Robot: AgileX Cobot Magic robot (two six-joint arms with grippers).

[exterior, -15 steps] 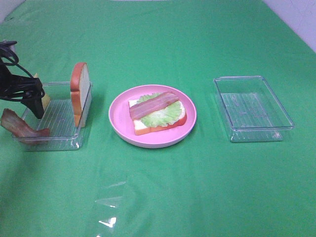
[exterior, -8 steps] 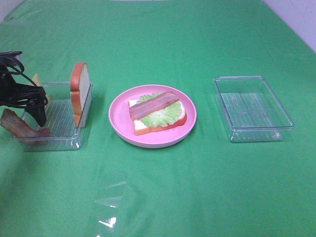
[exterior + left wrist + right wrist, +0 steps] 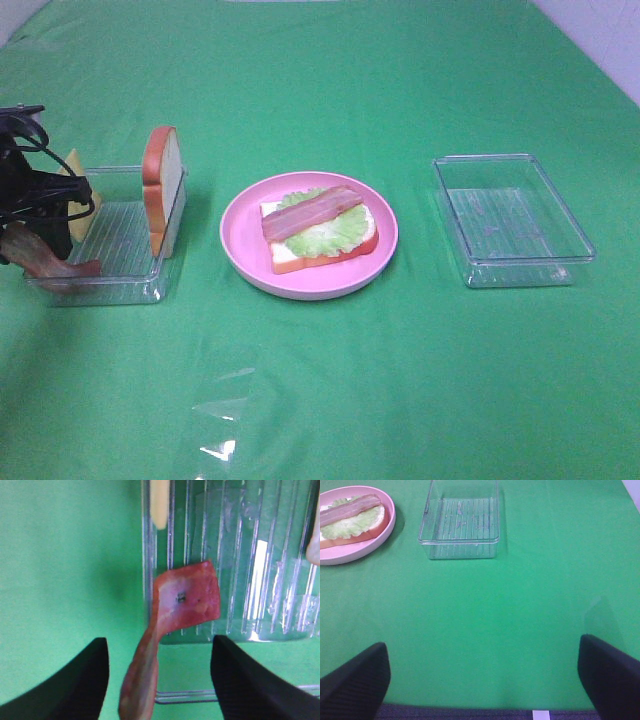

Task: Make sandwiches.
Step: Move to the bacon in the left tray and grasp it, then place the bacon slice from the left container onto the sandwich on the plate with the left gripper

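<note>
Roughly half done. On the pink plate [image 3: 240, 240] the sandwich [image 3: 318, 230] had bottom bread, lettuce and one bacon strip. Left of the plate, the tray [image 3: 115, 285] held the upright top slice [image 3: 162, 185], the cheese [image 3: 84, 215] and a second bacon strip [image 3: 185, 600] hanging over its rim. My left claw [image 3: 160, 645] straddled that strip, unclenched, not gripping. My right claw [image 3: 482, 645] was spread wide, empty. Cheese and top slice remained.

The table is covered with a green cloth [image 3: 330, 380]. Three things are set on it in a row, all well apart: a clear plastic tray [image 3: 110, 285] on the left arm's side, a round pink plate [image 3: 238, 245] in the middle, and a second clear tray [image 3: 520, 272] on the right arm's side. A scrap of clear film [image 3: 222, 425] is laid on the cloth nearer the front.
</note>
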